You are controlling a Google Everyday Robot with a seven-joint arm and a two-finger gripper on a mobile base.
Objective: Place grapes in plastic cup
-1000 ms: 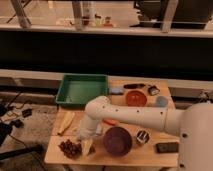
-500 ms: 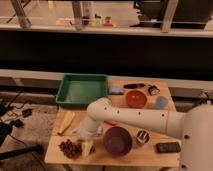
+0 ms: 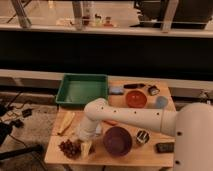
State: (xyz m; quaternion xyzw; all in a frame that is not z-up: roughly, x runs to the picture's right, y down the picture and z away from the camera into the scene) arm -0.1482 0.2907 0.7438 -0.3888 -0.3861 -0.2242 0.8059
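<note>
The grapes (image 3: 70, 148), a small dark reddish-purple bunch, lie at the front left corner of the wooden table (image 3: 55, 152). My white arm reaches in from the right, bends at an elbow over the table's middle and points down. The gripper (image 3: 85, 144) hangs at the table surface just right of the grapes, close to or touching them. A pale blue plastic cup (image 3: 161, 102) stands at the table's far right, well away from the gripper.
A purple bowl (image 3: 118, 140) sits right of the gripper. An orange bowl (image 3: 135, 99) is behind it. A green tray (image 3: 82, 90) fills the back left. A pale banana-like object (image 3: 66, 122) lies left. A small can (image 3: 142, 137) and a black object (image 3: 164, 147) are front right.
The arm and the gripper have barely moved. The grapes and the other objects have not moved.
</note>
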